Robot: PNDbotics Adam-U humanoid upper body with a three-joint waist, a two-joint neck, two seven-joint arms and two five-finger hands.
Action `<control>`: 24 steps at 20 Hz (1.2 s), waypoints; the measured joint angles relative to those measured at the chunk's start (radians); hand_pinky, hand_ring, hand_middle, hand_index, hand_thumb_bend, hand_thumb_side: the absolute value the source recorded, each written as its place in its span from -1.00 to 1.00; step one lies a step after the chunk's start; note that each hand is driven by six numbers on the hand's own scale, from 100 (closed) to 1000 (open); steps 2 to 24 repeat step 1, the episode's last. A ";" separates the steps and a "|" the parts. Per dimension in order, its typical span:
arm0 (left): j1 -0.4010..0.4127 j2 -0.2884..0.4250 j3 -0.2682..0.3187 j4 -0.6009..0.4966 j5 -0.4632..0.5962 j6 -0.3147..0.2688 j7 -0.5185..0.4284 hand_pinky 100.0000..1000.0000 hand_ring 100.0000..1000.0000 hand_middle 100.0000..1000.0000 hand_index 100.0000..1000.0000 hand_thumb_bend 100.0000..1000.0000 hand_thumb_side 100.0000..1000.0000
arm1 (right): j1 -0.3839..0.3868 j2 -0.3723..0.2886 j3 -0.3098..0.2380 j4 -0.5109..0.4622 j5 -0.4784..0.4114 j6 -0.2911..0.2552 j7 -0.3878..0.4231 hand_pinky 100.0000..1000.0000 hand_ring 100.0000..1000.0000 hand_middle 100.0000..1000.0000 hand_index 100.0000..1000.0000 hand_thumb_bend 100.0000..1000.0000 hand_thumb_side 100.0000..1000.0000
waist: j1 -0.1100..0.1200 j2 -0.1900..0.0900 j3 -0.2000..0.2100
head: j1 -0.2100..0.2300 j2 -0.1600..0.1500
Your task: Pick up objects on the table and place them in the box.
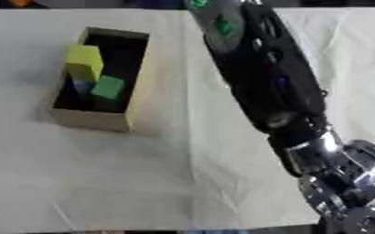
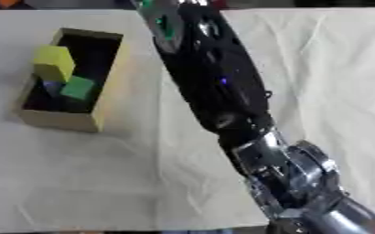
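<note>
A pale cloth covers the tabletop (image 1: 183,183), creased but bare across the near half. The box (image 1: 91,119), an open cardboard tray, sits left of centre and holds a yellow-green block (image 1: 84,61) leaning at its far left wall, a green block (image 1: 108,87) just beside it and a blue piece (image 1: 82,85) low between them. No loose object shows on the cloth (the arm may hide some). The right arm (image 2: 215,82) runs from the lower right corner to the far edge, well apart from the box; its hand lies out of view, so the state of its fingers cannot be told. Judgement: placing appears largely done; the next move calls for locating any remaining object.
</note>
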 measured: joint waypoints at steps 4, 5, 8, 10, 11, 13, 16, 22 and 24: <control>0.000 0.000 0.000 0.000 0.000 -0.001 0.003 0.39 0.16 0.43 0.53 -1.00 0.43 | 0.002 -0.008 0.004 -0.015 -0.029 0.009 -0.009 0.68 0.79 0.31 0.73 -1.00 0.92 | 0.001 0.000 0.000 | 0.002 0.000; 0.000 0.000 0.000 0.000 0.000 -0.001 0.003 0.39 0.16 0.43 0.53 -1.00 0.43 | 0.002 -0.008 0.004 -0.015 -0.029 0.009 -0.009 0.68 0.79 0.31 0.73 -1.00 0.92 | 0.001 0.000 0.000 | 0.002 0.000; 0.000 0.000 0.000 0.000 0.000 -0.001 0.003 0.39 0.16 0.43 0.53 -1.00 0.43 | 0.002 -0.008 0.004 -0.015 -0.029 0.009 -0.009 0.68 0.79 0.31 0.73 -1.00 0.92 | 0.001 0.000 0.000 | 0.002 0.000; 0.000 0.000 0.000 0.000 0.000 -0.001 0.003 0.39 0.16 0.43 0.53 -1.00 0.43 | 0.002 -0.008 0.004 -0.015 -0.029 0.009 -0.009 0.68 0.79 0.31 0.73 -1.00 0.92 | 0.001 0.000 0.000 | 0.002 0.000; 0.000 0.000 0.000 0.000 0.000 -0.001 0.003 0.39 0.16 0.43 0.53 -1.00 0.43 | 0.002 -0.008 0.004 -0.015 -0.029 0.009 -0.009 0.68 0.79 0.31 0.73 -1.00 0.92 | 0.001 0.000 0.000 | 0.002 0.000; 0.000 0.000 0.000 0.000 0.000 -0.001 0.003 0.39 0.16 0.43 0.53 -1.00 0.43 | 0.002 -0.008 0.004 -0.015 -0.029 0.009 -0.009 0.68 0.79 0.31 0.73 -1.00 0.92 | 0.001 0.000 0.000 | 0.002 0.000; 0.000 0.000 0.000 0.000 0.000 -0.001 0.003 0.39 0.16 0.43 0.53 -1.00 0.43 | 0.002 -0.008 0.004 -0.015 -0.029 0.009 -0.009 0.68 0.79 0.31 0.73 -1.00 0.92 | 0.001 0.000 0.000 | 0.002 0.000; 0.000 0.000 0.000 0.000 0.000 -0.001 0.003 0.39 0.16 0.43 0.53 -1.00 0.43 | 0.002 -0.008 0.004 -0.015 -0.029 0.009 -0.009 0.68 0.79 0.31 0.73 -1.00 0.92 | 0.001 0.000 0.000 | 0.002 0.000; 0.000 0.000 0.000 0.000 0.000 -0.001 0.003 0.39 0.16 0.43 0.53 -1.00 0.43 | 0.002 -0.008 0.004 -0.015 -0.029 0.009 -0.009 0.68 0.79 0.31 0.73 -1.00 0.92 | 0.001 0.000 0.000 | 0.002 0.000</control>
